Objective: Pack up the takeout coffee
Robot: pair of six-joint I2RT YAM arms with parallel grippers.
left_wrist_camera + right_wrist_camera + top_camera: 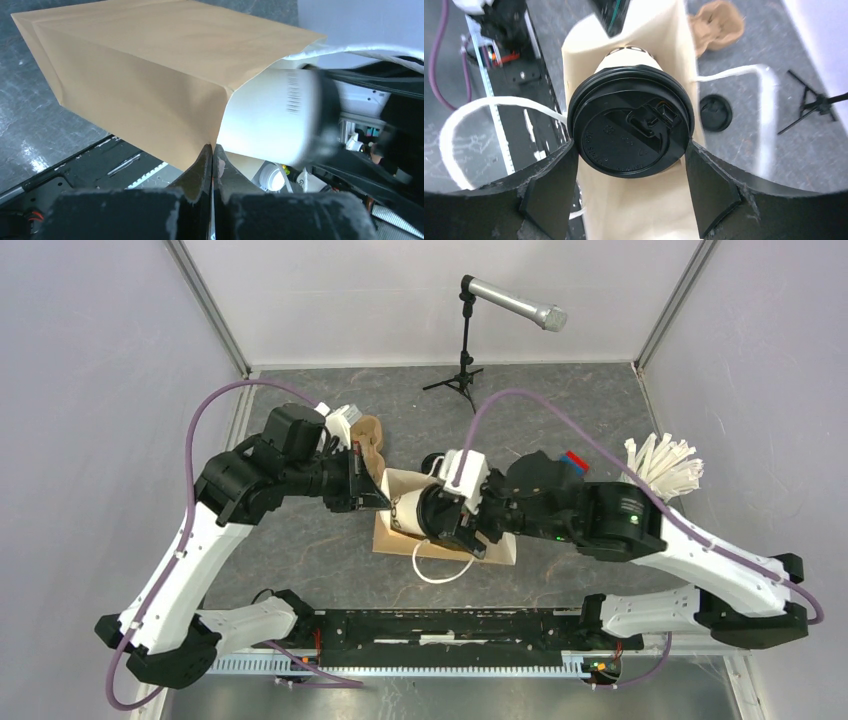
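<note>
Right jaws, spread wide, clamp one lidded white coffee cup lying sideways in the mouth of one paper bag. Left jaws, pressed together, pinch that bag's edge. One loose lid and one cardboard carrier lie on the surface.

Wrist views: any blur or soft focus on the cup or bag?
Left wrist: the cup is motion-smeared, its lettering streaked; the paper bag is sharp. Right wrist: the lid is crisp; the white bag handle looks soft.
</note>
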